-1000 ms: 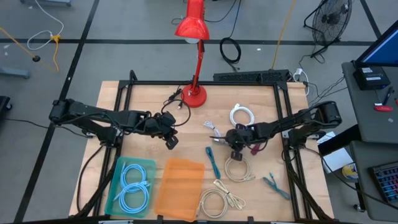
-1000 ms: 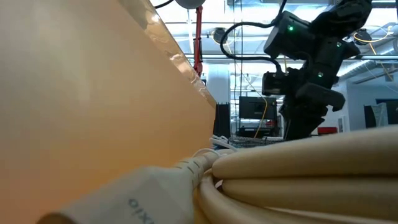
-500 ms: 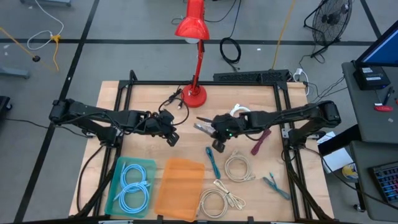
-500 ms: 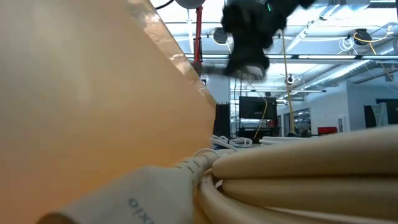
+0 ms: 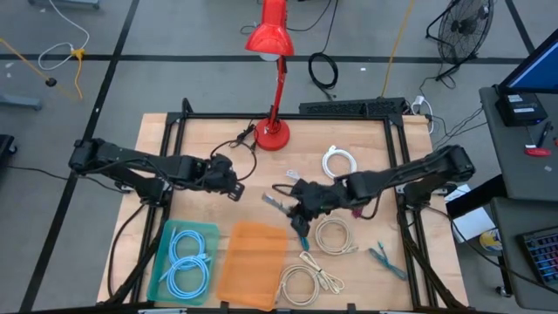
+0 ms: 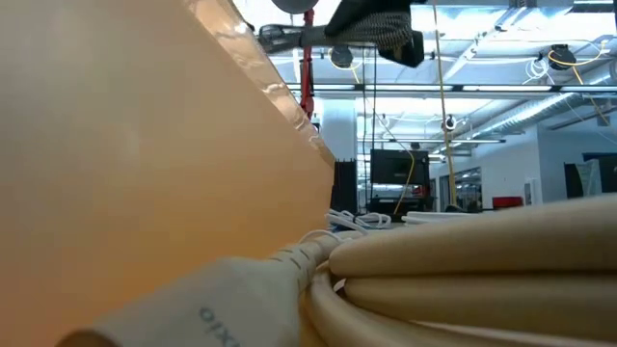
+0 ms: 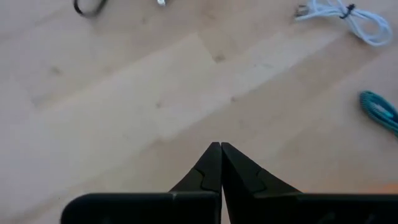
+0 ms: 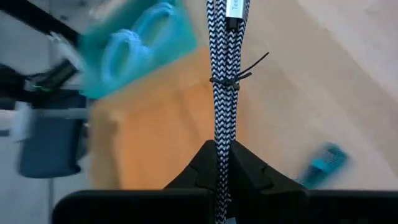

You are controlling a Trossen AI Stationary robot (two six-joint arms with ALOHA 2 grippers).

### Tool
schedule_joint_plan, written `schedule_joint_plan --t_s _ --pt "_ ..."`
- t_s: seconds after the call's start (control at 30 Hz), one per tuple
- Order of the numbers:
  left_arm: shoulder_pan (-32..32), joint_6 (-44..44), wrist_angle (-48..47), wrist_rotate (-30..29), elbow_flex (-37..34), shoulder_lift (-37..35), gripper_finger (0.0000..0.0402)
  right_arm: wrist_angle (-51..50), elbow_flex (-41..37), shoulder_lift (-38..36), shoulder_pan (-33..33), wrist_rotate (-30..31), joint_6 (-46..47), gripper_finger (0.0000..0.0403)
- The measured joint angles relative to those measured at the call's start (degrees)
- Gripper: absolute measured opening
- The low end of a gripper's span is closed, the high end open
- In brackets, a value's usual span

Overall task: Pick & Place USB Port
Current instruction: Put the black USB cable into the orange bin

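A bundled black-and-white braided USB cable (image 8: 225,68), tied round its middle with a thin tie, sticks out from my right gripper (image 8: 222,155), which is shut on it. In the high view my right gripper (image 5: 294,208) hovers at mid-table with the cable (image 5: 275,200) pointing toward the left and far side. In the low view this gripper (image 6: 378,19) is high above the table. My left gripper (image 7: 219,152) is shut and empty above bare wood, left of centre (image 5: 232,180). My right gripper pinches the braided cable bundle between its two fingers at one end (image 8: 222,142), the fingers lying along the bundle. The cable is lifted clear of the table and sticks out straight ahead of the fingers, its USB plug (image 8: 235,7) at the far free end.
A teal tray (image 5: 185,260) with blue cables lies left of the orange tray. A teal cable (image 5: 299,228), beige coils (image 5: 334,235) (image 5: 301,283), a white coil (image 5: 340,161) and a red lamp base (image 5: 272,133) lie around. In the low view the orange tray wall (image 6: 145,164) and a beige cable (image 6: 463,260) are close.
My right gripper has carried the braided cable up off the table, first toward the left, then toward the near edge and the orange tray, with the cable's free end pointing toward the left and far side. My left gripper has drawn back a little toward the left and far side.
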Motion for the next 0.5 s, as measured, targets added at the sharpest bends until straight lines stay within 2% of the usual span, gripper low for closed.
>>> schedule_joint_plan --t_s 0.07,0.2,0.37,0.5 --pt "-1.92 -2.76 0.19 0.65 0.0 0.0 0.0006 3.34 1.77 2.46 1.71 -0.91 0.03 0.0008" --pt "-7.07 -9.71 -0.74 3.24 0.0 -0.01 0.0002 2.68 7.38 8.88 5.43 -1.9 -0.62 0.0008" --pt "-14.94 -18.63 -3.45 2.89 0.0 -0.02 0.0002 0.67 13.24 14.45 8.81 0.91 -2.3 0.0008" --pt "-20.06 -24.07 -3.48 2.04 0.0 -0.02 0.0005 0.82 15.04 18.33 9.37 1.6 -2.14 0.0008"
